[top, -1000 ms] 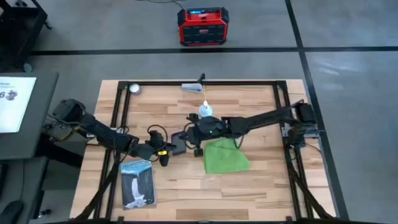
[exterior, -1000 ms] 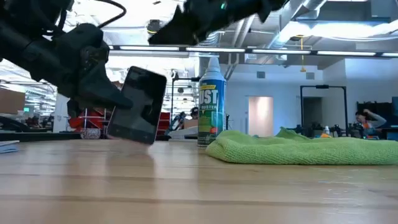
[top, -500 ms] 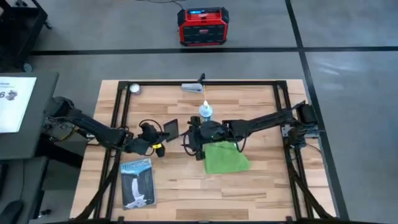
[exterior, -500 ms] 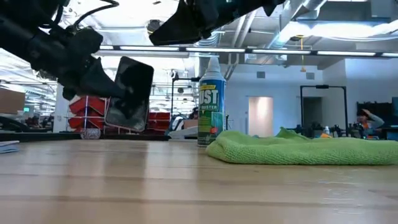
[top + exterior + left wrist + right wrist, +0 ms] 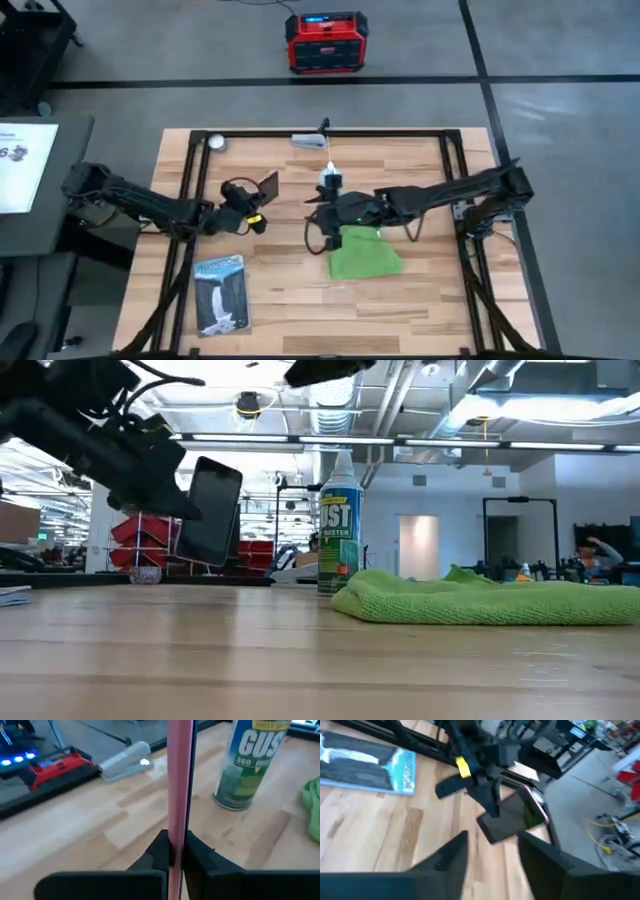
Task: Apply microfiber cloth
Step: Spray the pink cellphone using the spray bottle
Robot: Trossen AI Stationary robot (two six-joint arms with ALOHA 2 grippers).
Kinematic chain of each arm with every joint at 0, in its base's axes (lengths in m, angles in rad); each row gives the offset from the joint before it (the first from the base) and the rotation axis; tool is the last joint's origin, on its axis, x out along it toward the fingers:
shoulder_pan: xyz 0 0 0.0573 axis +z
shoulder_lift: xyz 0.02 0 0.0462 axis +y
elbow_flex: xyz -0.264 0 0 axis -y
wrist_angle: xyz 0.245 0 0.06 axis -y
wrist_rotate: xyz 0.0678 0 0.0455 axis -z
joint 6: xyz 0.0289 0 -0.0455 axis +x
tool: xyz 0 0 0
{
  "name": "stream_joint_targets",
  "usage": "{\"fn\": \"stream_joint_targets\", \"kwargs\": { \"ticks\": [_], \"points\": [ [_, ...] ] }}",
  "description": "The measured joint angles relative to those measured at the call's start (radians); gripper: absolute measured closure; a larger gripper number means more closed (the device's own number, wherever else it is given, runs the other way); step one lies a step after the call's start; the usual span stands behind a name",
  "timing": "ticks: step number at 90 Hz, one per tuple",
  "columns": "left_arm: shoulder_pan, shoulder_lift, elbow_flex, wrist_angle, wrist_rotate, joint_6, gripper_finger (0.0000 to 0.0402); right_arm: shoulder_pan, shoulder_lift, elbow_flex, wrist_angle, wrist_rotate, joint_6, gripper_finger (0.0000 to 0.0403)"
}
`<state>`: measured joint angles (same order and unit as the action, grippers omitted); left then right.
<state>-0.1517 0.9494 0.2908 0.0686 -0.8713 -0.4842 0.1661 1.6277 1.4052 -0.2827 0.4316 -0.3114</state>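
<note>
The microfiber cloth [image 5: 365, 255] is bright green and lies rumpled on the wooden table; in the low view the cloth [image 5: 490, 600] forms a low heap on the right. My left gripper [image 5: 250, 195] is shut on a pink phone [image 5: 210, 510] with a dark screen, left of the cloth. My right gripper [image 5: 492, 852] stands open above the cloth's left edge, high over the table. It faces the phone [image 5: 515, 817] and has nothing between its fingers. My left gripper pinches the phone's two flat faces between its two fingers, near one edge [image 5: 179, 835]. The fingers [image 5: 160, 852] come roughly level from the table's left. The phone stands nearly upright, tipped a little, and hangs clear of the table.
A spray can [image 5: 330, 180] stands upright just beyond the cloth. A blue-grey printed booklet [image 5: 220, 292] lies near the front left. A grey object [image 5: 308, 141] and a small ball [image 5: 216, 142] lie at the far edge. A black frame [image 5: 190, 180] rims the table.
My left gripper has lifted the phone and carried it toward the table's left and far edges. The phone has gone from leaning near the table to nearly upright. My right gripper has risen and drawn a little toward the right. The cloth has stayed put.
</note>
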Motion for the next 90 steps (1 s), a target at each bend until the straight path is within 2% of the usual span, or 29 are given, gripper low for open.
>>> {"fn": "stream_joint_targets", "kwargs": {
  "ticks": [9,13,31,42,49,56,70,81,90],
  "points": [
    [0.035,-0.033,-0.001,-0.011,0.011,0.049,0.0399,0.003,-0.055,0.000,-0.102,0.029,0.004,0.0374],
    [0.051,-0.046,-0.001,-0.005,0.025,0.067,0.0399,0.003,-0.075,0.000,-0.146,0.048,0.010,0.0391],
    [0.117,-0.067,-0.001,-0.005,0.081,0.119,0.0399,-0.014,-0.139,-0.003,-0.412,0.264,0.120,0.0401],
    [0.152,-0.064,-0.001,0.006,0.110,0.136,0.0399,-0.064,-0.193,-0.092,-0.459,0.281,0.228,0.0402],
    [0.167,-0.064,-0.001,0.015,0.113,0.162,0.0399,-0.101,-0.236,-0.199,-0.394,0.276,0.258,0.0403],
    [0.182,-0.064,-0.001,0.057,0.133,0.191,0.0399,-0.144,-0.282,-0.321,-0.289,0.223,0.281,0.0403],
    [0.218,-0.064,-0.001,0.120,0.191,0.236,0.0399,-0.234,-0.350,-0.588,0.119,0.055,0.265,0.0403],
    [0.238,-0.064,-0.001,0.117,0.201,0.237,0.0399,-0.317,-0.343,-0.732,0.380,-0.027,0.254,0.0403],
    [0.248,-0.064,-0.001,0.117,0.224,0.238,0.0399,-0.394,-0.295,-0.798,0.550,-0.098,0.254,0.0403]
  ]
}}
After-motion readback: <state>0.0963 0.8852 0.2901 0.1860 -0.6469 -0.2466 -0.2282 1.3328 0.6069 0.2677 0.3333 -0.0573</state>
